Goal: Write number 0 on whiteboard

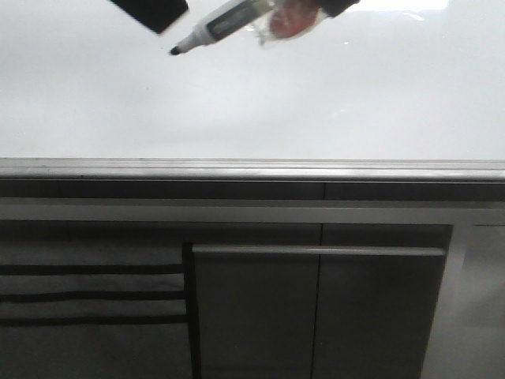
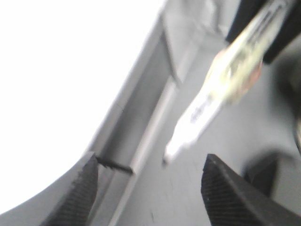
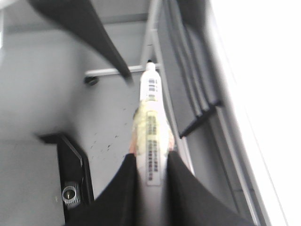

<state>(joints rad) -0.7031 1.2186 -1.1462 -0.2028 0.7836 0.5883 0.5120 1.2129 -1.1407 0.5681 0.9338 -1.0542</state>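
1. A marker [image 1: 225, 24] hung tilted in front of the whiteboard [image 1: 260, 103], near its upper middle, tip pointing down and to the left.
2. The right gripper [image 3: 150, 165] clasped the marker's rear end at the top of the front view.
3. The left gripper [image 2: 150, 188], jaws apart, sat just left of the marker tip.
4. A rail [image 1: 252, 169] ran along the whiteboard's lower edge, with cabinet panels [image 1: 316, 316] below it.

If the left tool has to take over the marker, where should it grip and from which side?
Probably the bare white barrel section of the marker between its black tip and the right tool, which is clamped on the rear half. Come in from the tip end, jaws across the barrel's width; the left tool is open and close to it. Avoid the uncapped tip.
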